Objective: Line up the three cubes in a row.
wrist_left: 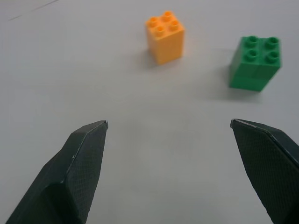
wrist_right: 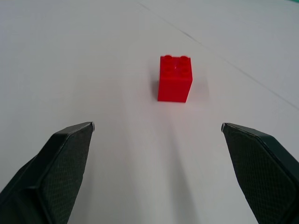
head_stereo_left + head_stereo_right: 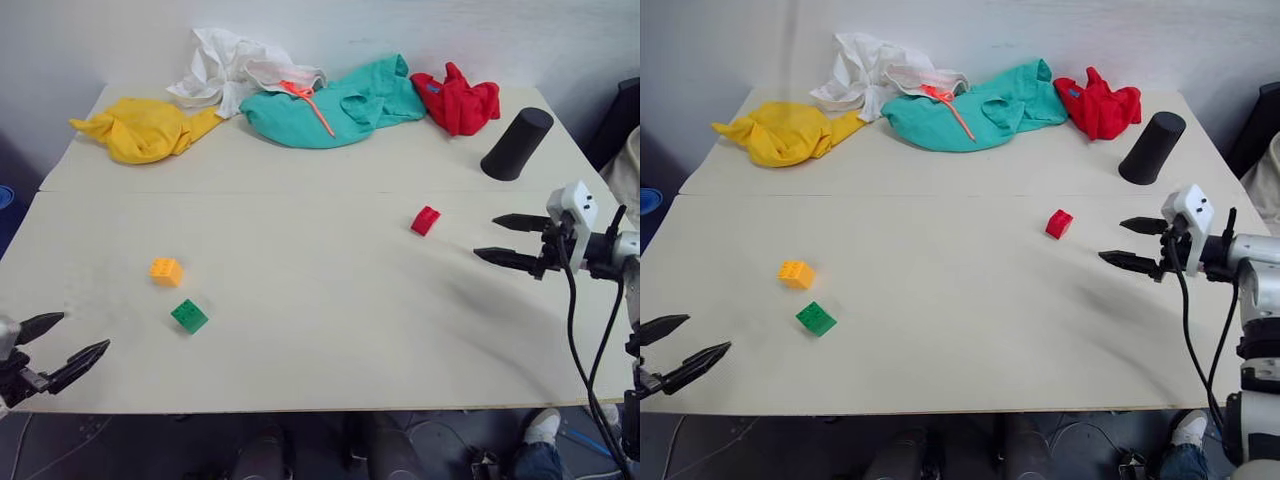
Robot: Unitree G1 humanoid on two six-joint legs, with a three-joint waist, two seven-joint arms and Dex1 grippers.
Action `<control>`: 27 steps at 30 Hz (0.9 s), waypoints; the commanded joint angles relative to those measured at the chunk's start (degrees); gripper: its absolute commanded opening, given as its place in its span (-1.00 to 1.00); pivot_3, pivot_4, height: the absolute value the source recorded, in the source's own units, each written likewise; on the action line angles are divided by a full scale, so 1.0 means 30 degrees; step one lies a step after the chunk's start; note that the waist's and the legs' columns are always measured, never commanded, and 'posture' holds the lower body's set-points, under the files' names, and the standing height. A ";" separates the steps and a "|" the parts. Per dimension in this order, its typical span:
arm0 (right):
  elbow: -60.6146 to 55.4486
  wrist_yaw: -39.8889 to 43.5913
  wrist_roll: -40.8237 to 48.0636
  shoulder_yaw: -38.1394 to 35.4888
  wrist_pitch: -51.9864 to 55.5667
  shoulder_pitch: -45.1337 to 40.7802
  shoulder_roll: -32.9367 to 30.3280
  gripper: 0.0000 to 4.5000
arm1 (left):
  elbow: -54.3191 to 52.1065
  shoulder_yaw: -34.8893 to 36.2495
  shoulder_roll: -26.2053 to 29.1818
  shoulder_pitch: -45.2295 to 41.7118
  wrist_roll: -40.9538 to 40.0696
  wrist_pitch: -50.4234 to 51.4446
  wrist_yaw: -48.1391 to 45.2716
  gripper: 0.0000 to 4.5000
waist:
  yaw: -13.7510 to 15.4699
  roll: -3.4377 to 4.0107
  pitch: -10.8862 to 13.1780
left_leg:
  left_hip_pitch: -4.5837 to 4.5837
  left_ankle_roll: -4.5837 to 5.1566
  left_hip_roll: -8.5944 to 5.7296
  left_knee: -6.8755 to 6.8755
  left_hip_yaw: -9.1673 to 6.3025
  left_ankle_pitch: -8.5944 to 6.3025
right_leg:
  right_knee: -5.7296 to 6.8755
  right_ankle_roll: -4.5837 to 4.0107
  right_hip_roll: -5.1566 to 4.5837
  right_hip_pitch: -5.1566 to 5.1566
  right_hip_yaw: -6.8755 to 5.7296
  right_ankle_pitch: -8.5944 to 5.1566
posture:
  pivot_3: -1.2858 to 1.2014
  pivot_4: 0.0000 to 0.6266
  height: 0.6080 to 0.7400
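Note:
Three studded cubes stand on the pale table (image 3: 320,370). The orange-yellow cube (image 3: 166,271) and the green cube (image 3: 189,316) sit close together at the left, the green one nearer the front edge. The red cube (image 3: 425,220) stands alone right of centre. My left gripper (image 3: 83,338) hovers open at the front left corner, pointing toward the orange-yellow cube (image 1: 165,36) and green cube (image 1: 255,62). My right gripper (image 3: 486,238) is open at the right edge, a short way from the red cube (image 2: 175,78) and aimed at it. Nothing is held.
Along the back of the table lie a yellow cloth (image 3: 145,128), a white cloth (image 3: 230,65), a teal cloth (image 3: 335,105) and a red cloth (image 3: 458,100). A black cylinder (image 3: 516,143) stands at the back right.

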 commanded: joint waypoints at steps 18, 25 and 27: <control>0.9514 -0.4863 -0.4796 0.2628 -0.3059 -0.7160 0.5636 1.00 | -0.3985 -0.9347 0.4845 -1.4459 -0.7505 0.5663 -0.0778 0.96 | -0.0020 0.0056 0.0035 | -0.0044 -0.0026 0.0006 0.0025 0.0005 0.0035 | 0.0100 0.0005 0.0091 -0.0006 0.0013 0.0003 | 0.03 -0.52 1.00; 1.0529 -0.4891 -0.4949 0.2369 -0.3550 -0.7424 0.5945 0.30 | -0.4032 -0.9687 0.4882 -1.5123 -0.7422 0.5808 -0.0981 1.00 | -0.0035 0.0063 0.0039 | -0.0040 -0.0043 0.0014 0.0029 0.0004 0.0045 | 0.0104 0.0006 0.0122 -0.0007 0.0027 0.0002 | 0.03 -0.52 1.00; 1.0412 -0.4458 -0.5050 0.2500 -0.3839 -0.7276 0.5929 -0.03 | -0.4016 -0.9710 0.4917 -1.5140 -0.7383 0.5790 -0.1100 1.00 | -0.0030 0.0063 0.0039 | -0.0040 -0.0046 0.0020 0.0029 0.0004 0.0047 | 0.0104 0.0006 0.0133 -0.0006 0.0029 0.0002 | 0.03 -0.52 1.00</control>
